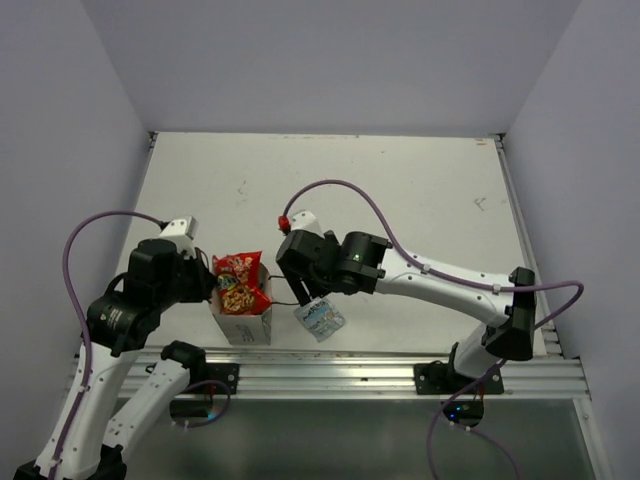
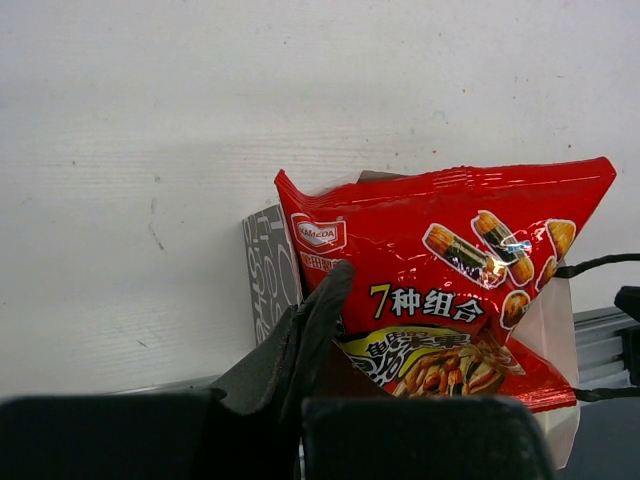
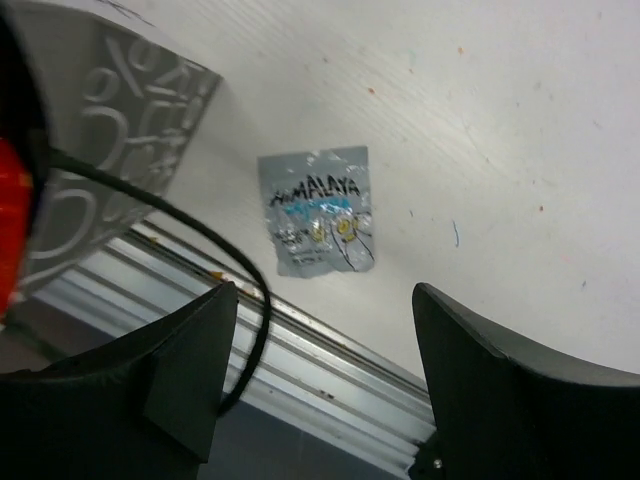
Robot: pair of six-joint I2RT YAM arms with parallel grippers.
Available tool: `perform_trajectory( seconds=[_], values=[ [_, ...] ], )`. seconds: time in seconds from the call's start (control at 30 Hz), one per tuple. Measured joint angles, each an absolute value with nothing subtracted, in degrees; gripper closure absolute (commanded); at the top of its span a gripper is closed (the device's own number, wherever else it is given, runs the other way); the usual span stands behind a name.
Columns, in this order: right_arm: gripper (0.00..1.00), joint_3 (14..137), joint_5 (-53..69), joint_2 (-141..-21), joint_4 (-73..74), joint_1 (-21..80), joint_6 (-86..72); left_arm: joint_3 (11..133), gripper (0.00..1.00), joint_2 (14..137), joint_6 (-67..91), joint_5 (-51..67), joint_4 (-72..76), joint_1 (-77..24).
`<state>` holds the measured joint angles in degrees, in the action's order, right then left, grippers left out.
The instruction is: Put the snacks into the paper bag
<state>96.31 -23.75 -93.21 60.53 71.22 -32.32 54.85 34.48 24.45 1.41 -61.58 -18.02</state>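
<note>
Here, silvery packet (image 3: pixel 318 210) lies beside table edge (image 3: pixel 380 335).

Red-orange chip bag (image 2: pixel 450 250), silvery light-blue packet (image 3: pixel 318 210), white paper bag (image 1: pixel 243 326) with grey print

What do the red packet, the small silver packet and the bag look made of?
Red packet: glossy foil-type film, with bright glare and sharp creases. Silver packet: likely metallised film, crinkled and reflective. Bag: matte white paper or thin card, by its flat folded walls and grey print.
</note>
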Motion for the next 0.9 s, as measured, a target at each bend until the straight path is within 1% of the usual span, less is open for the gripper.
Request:
perform_trajectory(
  seconds=[0.13,0.27,0.43,0.63,0.73,0.9],
  values=[
    [0.25,83.53,-22.96,-87.11,57.67,68.23,-35.42,54.87,1.0,34.44,24.47,1.78,-61.56,-18.02],
    [0.27,73.6,-19.25,-81.58,51.16,65.32,-37.19,54.85,1.0,34.74,24.49,3.22,-61.06,-18.11],
    [0.28,67.85,-13.69,-84.84,44.58,65.32,-37.56,54.87,1.0,35.29,24.49,4.08,-60.73,-18.11],
    [0.28,69.14,-12.73,-84.14,44.29,65.3,-37.43,54.87,1.0,35.16,24.49,3.7,-60.86,-18.09],
    [0.27,74.22,-13.69,-83.57,47.7,65.28,-36.75,54.87,1.0,34.94,24.49,3.29,-61.1,-18.09],
    [0.24,86.46,-14.02,-81.41,50.89,65.28,-34.87,54.87,1.0,34.89,24.49,2.68,-61.49,-18.09]
  ],
)
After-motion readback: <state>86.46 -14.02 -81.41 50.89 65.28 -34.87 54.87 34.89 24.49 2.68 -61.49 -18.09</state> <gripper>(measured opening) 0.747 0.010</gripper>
